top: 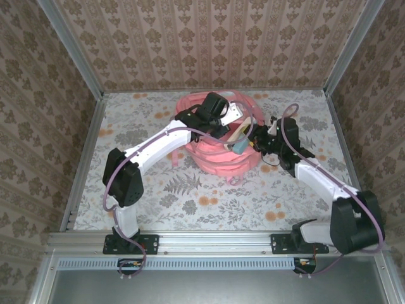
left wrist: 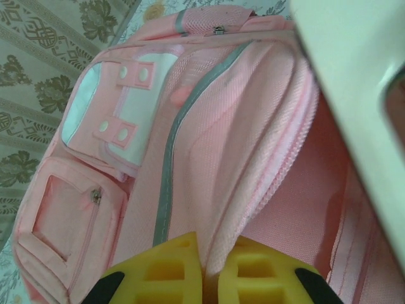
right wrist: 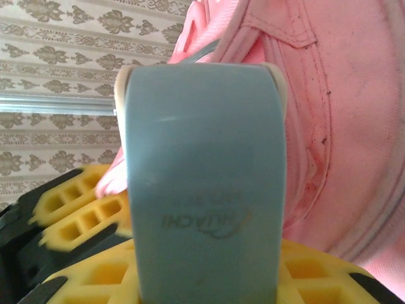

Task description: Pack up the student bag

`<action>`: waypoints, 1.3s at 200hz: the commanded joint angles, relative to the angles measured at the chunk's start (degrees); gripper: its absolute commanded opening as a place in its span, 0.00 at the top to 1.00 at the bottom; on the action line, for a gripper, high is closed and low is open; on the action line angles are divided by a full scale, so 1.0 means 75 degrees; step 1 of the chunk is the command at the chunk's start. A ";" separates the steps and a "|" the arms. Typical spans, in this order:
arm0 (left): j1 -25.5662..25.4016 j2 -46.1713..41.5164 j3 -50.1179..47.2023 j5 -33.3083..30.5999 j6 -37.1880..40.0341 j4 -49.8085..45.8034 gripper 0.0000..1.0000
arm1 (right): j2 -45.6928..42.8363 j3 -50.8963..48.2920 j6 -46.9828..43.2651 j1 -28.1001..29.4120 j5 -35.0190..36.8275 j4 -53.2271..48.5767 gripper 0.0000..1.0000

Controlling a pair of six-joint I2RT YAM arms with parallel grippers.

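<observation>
floral table (top: 190, 196) bears student bag (top: 215, 163).

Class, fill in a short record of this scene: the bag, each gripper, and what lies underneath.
student bag: pink, lying on its side, main zip open
left gripper: shut, pinching the bag's zip edge
right gripper: shut on a grey-blue item, held against the bag's pink fabric
table: floral cover, bag towards the far side

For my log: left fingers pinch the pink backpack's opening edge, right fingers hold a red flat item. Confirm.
Wrong colour: the right wrist view shows the flat item in the right fingers is grey-blue. The left fingers do pinch the pink backpack's opening edge.
</observation>
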 commanded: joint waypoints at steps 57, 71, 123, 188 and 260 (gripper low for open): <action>-0.0096 -0.0204 0.1183 0.0461 -0.0912 0.0209 1.00 | 0.1538 0.0256 0.2478 0.0515 0.1122 0.2055 0.86; -0.0105 -0.0092 0.1335 0.0288 -0.0950 0.0127 1.00 | 0.1380 0.0154 0.2505 0.0584 0.1388 0.1702 0.86; -0.0091 0.0092 0.1486 0.0496 -0.0985 -0.0071 1.00 | 0.1626 0.0352 0.2577 0.1003 0.0990 0.2100 0.84; -0.0039 -0.0297 0.1003 0.0944 -0.1145 -0.0149 1.00 | 0.2901 0.1292 0.2484 0.1020 0.1288 0.2773 0.83; 0.0487 -0.0287 0.0636 0.1521 -0.1730 -0.0106 1.00 | 0.2319 0.1278 0.2128 0.0957 0.1143 0.0236 0.44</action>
